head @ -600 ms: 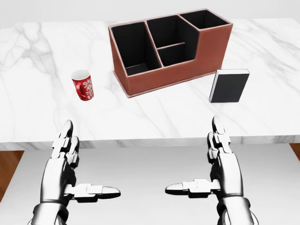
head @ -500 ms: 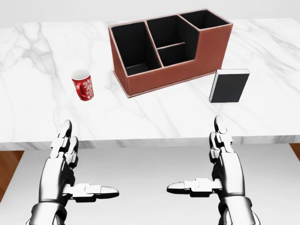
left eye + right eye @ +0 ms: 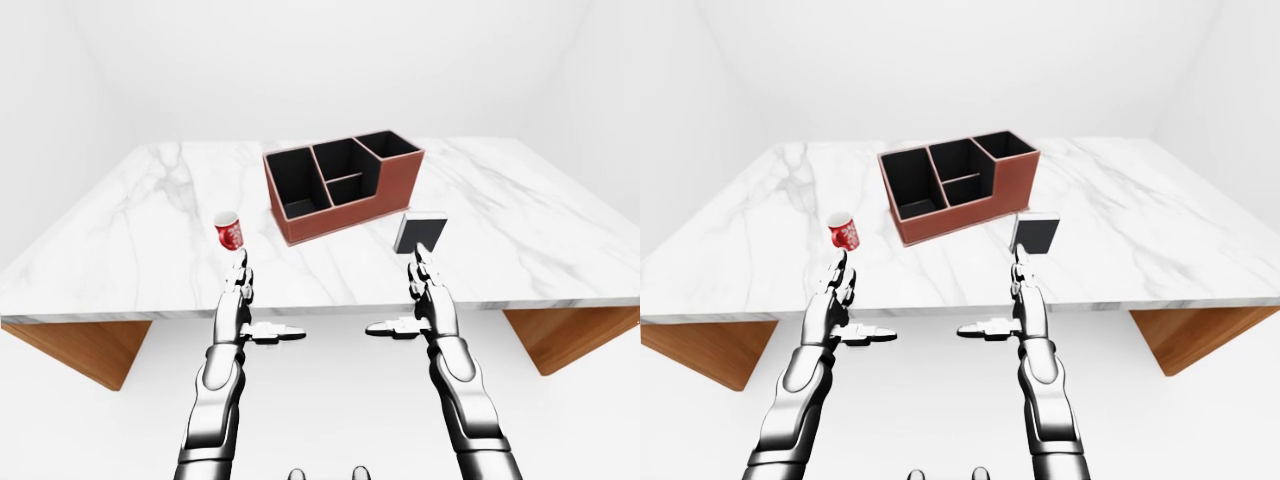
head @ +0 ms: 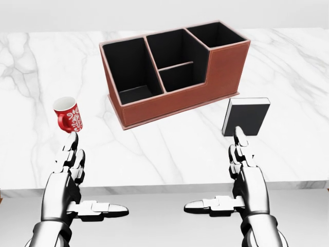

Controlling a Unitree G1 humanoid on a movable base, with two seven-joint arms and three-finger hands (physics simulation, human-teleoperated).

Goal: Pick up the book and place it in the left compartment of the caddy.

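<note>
Since the earlier head view, whole scene shifted down and grew larger: camera moved nearer the surface; caddy, book and mug keep their mutual arrangement, and both hands stay low at the near edge.

Head view. Marble surface (image 4: 169, 149), white with grey veining. Caddy (image 4: 177, 69), reddish-brown outside, black inside, standing at an angle; left compartment (image 4: 126, 69) holds nothing visible. Book (image 4: 246, 117), black cover, pale page edge along the top, just right of the caddy's near right corner, apart from it. Red mug (image 4: 68, 115) with white pattern, left of the caddy, well apart. Left hand (image 4: 77, 190) at the near edge, fingers spread, thumb pointing right, grasping nothing. Right hand (image 4: 239, 188) likewise spread, thumb pointing left; fingertips reach up to just below the book in the picture; contact cannot be told.

Left-eye view. Same surface seen whole, on wooden supports (image 3: 75, 345); white walls behind. Both arms extend toward the near edge, hands splayed.

Right-eye view. Nearly identical layout; book near the right hand's fingertips, mug above the left hand.
</note>
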